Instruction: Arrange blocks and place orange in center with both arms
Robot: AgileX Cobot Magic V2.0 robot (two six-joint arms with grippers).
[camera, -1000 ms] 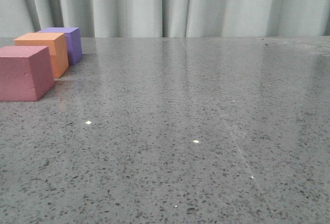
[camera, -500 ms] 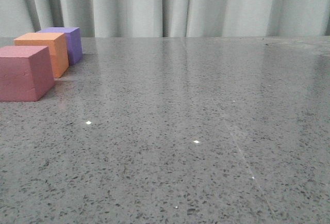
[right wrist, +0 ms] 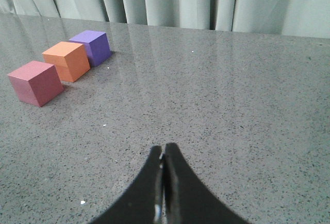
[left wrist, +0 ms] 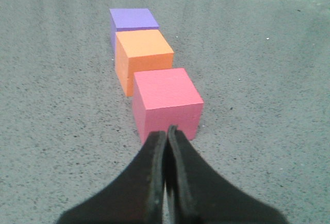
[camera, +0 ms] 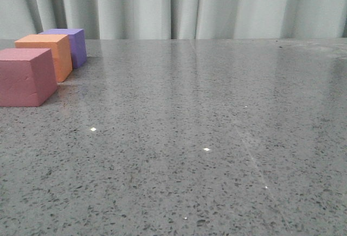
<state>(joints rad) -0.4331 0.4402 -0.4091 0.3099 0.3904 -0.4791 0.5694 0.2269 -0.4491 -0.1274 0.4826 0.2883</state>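
Observation:
Three cubes stand in a row at the table's far left: the pink cube (camera: 24,77) nearest, the orange cube (camera: 47,56) in the middle, the purple cube (camera: 73,44) farthest. They also show in the left wrist view as the pink cube (left wrist: 166,103), the orange cube (left wrist: 143,59) and the purple cube (left wrist: 132,22), and in the right wrist view as the pink cube (right wrist: 36,82), the orange cube (right wrist: 66,61) and the purple cube (right wrist: 92,45). My left gripper (left wrist: 166,131) is shut and empty, just short of the pink cube. My right gripper (right wrist: 164,149) is shut and empty, well right of the cubes. Neither gripper shows in the front view.
The grey speckled table (camera: 206,138) stretches wide to the right of the cubes. Pale curtains (camera: 179,5) hang behind its far edge.

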